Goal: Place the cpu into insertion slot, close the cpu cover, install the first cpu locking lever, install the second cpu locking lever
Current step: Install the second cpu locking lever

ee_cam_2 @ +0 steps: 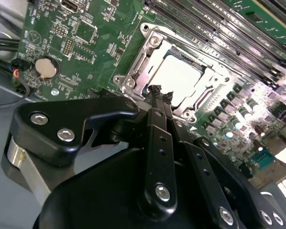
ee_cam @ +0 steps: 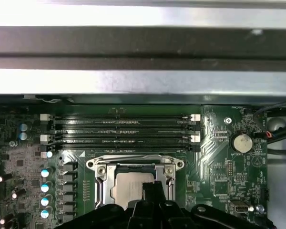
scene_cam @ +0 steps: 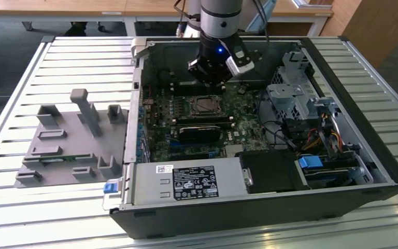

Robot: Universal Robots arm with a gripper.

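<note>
Look at the exterior view first: your gripper [scene_cam: 211, 78] hangs over the open computer case [scene_cam: 365, 155] on the slatted bench [scene_cam: 60, 52], directly above the far edge of the insertion slot [scene_cam: 204, 106]. From that slot, the grey fixture tray [scene_cam: 68, 142] lies well apart at 9 o'clock on the bench, the power supply [scene_cam: 185, 181] sits at 6 o'clock, and the drive cage [scene_cam: 292, 101] stands at 3 o'clock.

The wrist views give you what the exterior view cannot. In the second wrist view the gripper [ee_cam_2: 161, 93] has its fingers [ee_cam_2: 156, 98] pressed together with nothing between them, the tips just at the rim of the socket. The cpu [ee_cam_2: 178, 76] lies flat inside the insertion slot [ee_cam_2: 133, 71], its bright metal top showing through the window of the cpu cover [ee_cam_2: 152, 43], which lies down over it. The coin battery [ee_cam_2: 46, 67] sits on the green motherboard [ee_cam_2: 100, 28], well apart from the socket.

In the first wrist view you see the cpu [ee_cam: 126, 183] just beyond the gripper [ee_cam: 152, 186] tips, the cpu cover [ee_cam: 133, 164] framing it, and the memory slots [ee_cam: 119, 131] running parallel past the socket's far edge. You cannot tell from these views how the locking levers stand.
</note>
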